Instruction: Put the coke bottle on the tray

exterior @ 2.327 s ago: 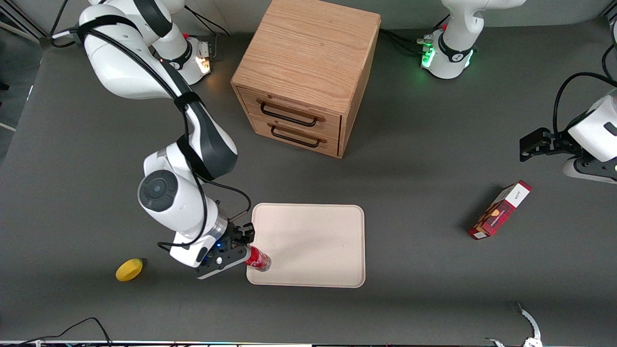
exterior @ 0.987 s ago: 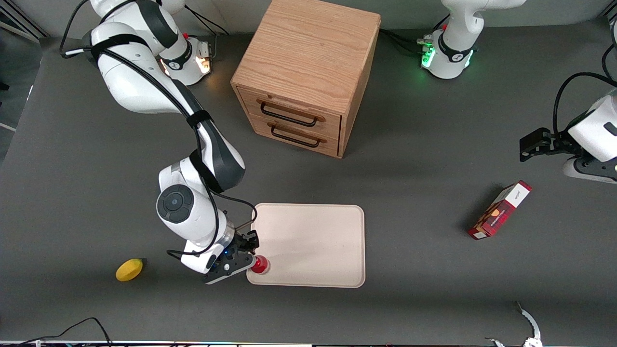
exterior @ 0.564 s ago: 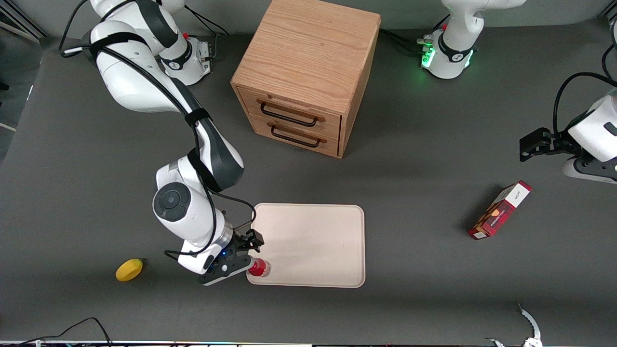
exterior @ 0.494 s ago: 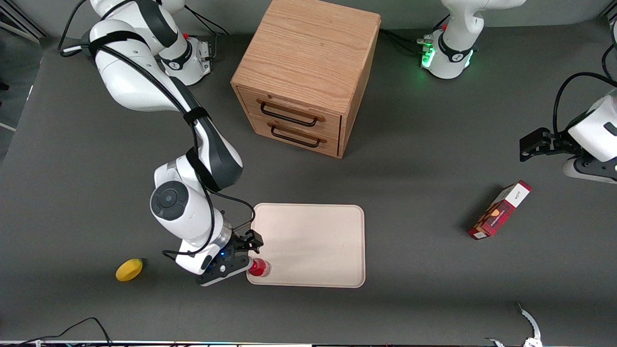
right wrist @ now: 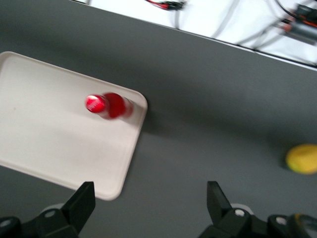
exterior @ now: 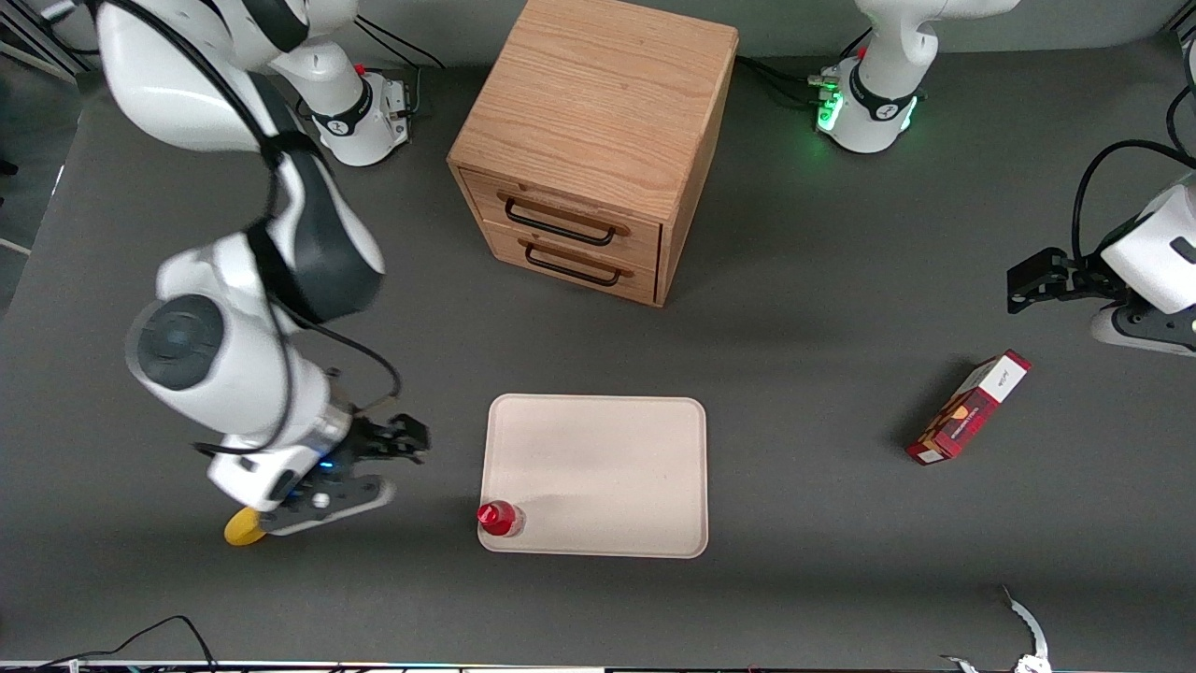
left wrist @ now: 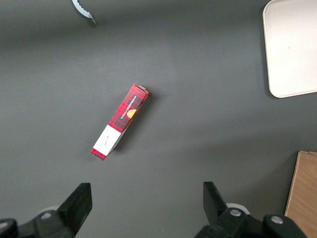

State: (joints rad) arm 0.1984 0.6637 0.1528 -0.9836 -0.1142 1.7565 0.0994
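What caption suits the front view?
Coke bottle upright in a tray corner; open gripper nearby above the table.

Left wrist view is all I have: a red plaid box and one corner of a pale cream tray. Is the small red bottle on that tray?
Observer: Yes. The small red coke bottle stands upright in the pale cream rectangular tray, in the corner nearest the front camera, at the working arm's end.
Operator: Does the claw hold it?
Observer: No. The claw is open, apart from the bottle, beside the tray.
Operator: Anything near the claw?
Observer: A small yellow fruit, partly hidden under it.
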